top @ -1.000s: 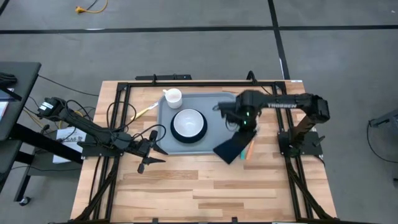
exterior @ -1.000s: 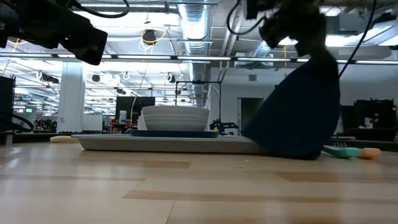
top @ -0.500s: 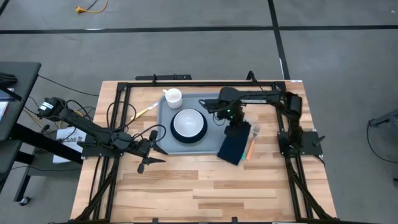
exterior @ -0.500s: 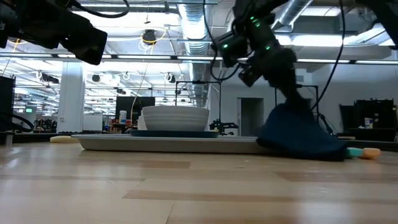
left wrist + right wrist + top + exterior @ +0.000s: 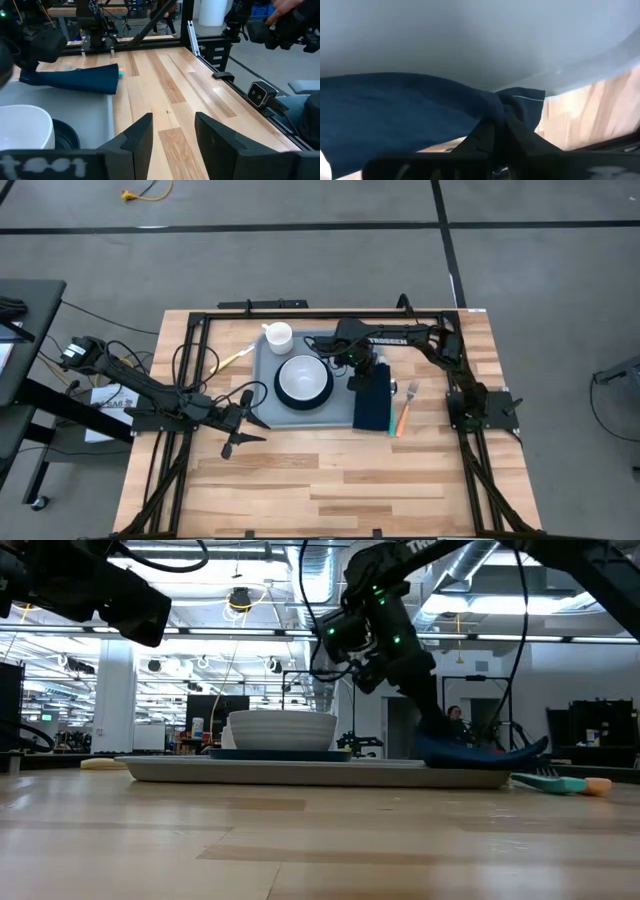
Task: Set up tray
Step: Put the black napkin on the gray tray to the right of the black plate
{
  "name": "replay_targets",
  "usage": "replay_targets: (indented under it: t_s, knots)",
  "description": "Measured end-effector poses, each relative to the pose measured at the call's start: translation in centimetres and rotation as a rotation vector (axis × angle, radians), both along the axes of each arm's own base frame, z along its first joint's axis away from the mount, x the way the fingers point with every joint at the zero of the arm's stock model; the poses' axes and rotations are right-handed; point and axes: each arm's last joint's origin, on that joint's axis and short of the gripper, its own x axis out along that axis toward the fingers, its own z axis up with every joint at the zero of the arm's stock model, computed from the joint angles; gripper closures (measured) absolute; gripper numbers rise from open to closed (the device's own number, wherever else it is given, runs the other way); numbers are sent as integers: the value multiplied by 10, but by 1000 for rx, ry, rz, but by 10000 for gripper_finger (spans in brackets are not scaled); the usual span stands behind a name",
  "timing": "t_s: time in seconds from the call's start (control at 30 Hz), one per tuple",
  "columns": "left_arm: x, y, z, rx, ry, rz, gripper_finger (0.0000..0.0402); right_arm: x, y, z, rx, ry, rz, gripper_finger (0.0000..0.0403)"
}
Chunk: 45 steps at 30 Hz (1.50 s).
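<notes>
The light grey-blue tray point(image 5: 335, 342) lies at the table's far middle. On it stand a white bowl point(image 5: 303, 376) on a dark plate and a white cup point(image 5: 278, 335). A dark navy cloth point(image 5: 372, 405) lies lengthwise along the tray's right part, its near end at the tray's near rim. My right gripper point(image 5: 362, 370) is over the cloth's far end and is shut on it. My left gripper point(image 5: 172, 135) waits open near the tray's near left corner, holding nothing. My right gripper pinches a bunched bit of the cloth's far end point(image 5: 507, 102) between its two fingers. It comes steeply from above, slanting down. That end is raised a little toward the fingers point(image 5: 432, 728). The rest of the cloth point(image 5: 480, 753) lies slack and flat on the tray.
A fork with an orange handle and a teal utensil lie on the wood just right of the cloth. A pale utensil point(image 5: 232, 358) lies left of the tray. Black frame rails run along the table's far and side edges. Bare wood fills the near half.
My right gripper has gone down and toward the table's left, over the tray, tipping steeper while staying shut on the cloth. The cloth hung tall and slanted beside the tray a second ago. It now lies flat and straight along the tray's right part.
</notes>
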Motion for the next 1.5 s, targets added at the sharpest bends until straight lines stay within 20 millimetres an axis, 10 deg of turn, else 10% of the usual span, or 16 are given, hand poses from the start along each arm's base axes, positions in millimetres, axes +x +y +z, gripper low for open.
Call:
replay_targets:
  t_s: [1.5]
  knots:
    - [0, 0, -1, 3, 6, 0, 267, 23, -20, -6, -111, -115, 66, 362]
